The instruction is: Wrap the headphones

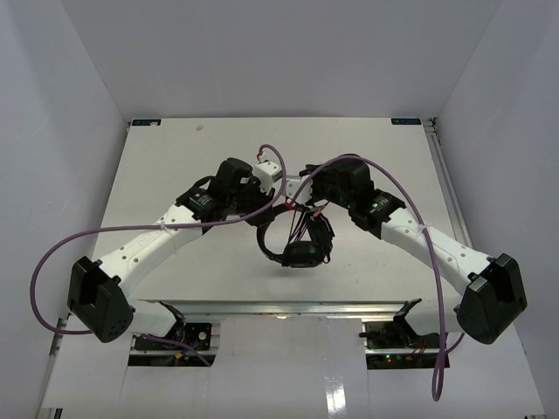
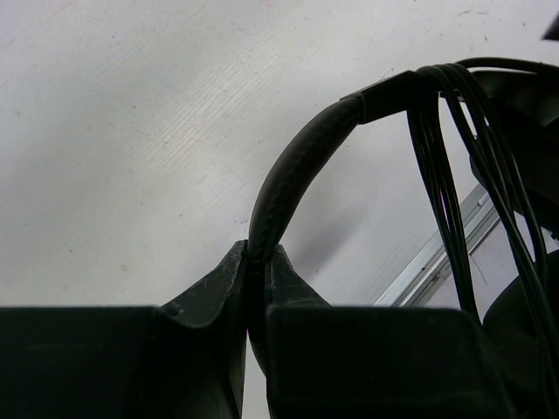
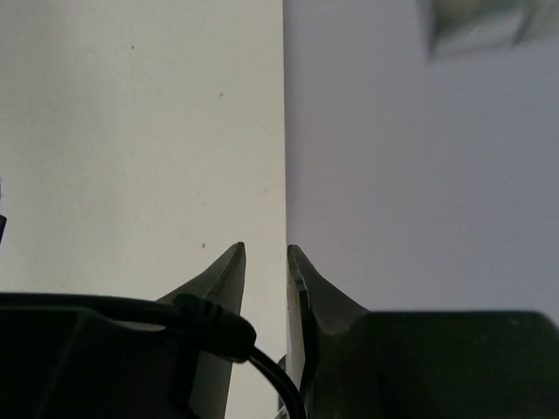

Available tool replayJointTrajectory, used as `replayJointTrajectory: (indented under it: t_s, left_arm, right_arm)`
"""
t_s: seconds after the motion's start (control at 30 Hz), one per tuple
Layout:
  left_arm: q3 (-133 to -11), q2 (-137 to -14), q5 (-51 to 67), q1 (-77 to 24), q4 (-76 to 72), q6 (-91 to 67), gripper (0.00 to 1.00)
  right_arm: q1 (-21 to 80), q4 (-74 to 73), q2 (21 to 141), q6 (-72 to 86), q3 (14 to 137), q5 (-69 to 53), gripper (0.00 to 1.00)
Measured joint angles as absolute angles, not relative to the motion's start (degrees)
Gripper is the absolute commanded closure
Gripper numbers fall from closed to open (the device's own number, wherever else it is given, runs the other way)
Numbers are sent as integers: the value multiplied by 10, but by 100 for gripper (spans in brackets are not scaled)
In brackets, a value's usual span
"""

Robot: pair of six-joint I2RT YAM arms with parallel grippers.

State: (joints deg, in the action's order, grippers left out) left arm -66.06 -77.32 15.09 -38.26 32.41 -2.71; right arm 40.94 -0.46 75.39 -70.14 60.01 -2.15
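The black headphones (image 1: 301, 253) hang over the near middle of the table. My left gripper (image 1: 265, 218) is shut on the curved headband (image 2: 288, 179), pinched between its tips (image 2: 259, 255). Several turns of the thin black cable (image 2: 441, 175) lie bundled across the headband and run down towards an ear cup (image 1: 303, 256). My right gripper (image 1: 301, 207) is just right of the left one, above the bundle. Its jaws (image 3: 265, 253) stand a narrow gap apart with table showing between them. A black cable plug (image 3: 214, 327) lies across its left finger's base, and its cable runs down low between the fingers.
Thick purple robot cables (image 1: 131, 229) loop off both arms, one arching over the right arm (image 1: 393, 188). The table's near metal rail (image 1: 288, 305) runs just below the headphones. White walls enclose the table on the left, back and right.
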Motion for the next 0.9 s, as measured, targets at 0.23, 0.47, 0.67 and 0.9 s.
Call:
replayJointTrajectory:
  t_s: [0.23, 0.47, 0.67, 0.9]
  left_arm:
    - [-662, -748, 164, -398, 332, -12, 100]
    - [-691, -739, 180, -402, 343, -10, 100]
    - [-705, -738, 173, -403, 348, -11, 100]
    - [-727, -740, 105, -403, 360, -13, 100]
  right_arm:
    - [330, -70, 771, -630, 615, -85, 68]
    - [277, -106, 776, -557, 625, -195, 68]
    - [275, -111, 775, -519, 624, -262, 65]
    - [249, -114, 762, -487, 602, -273, 31]
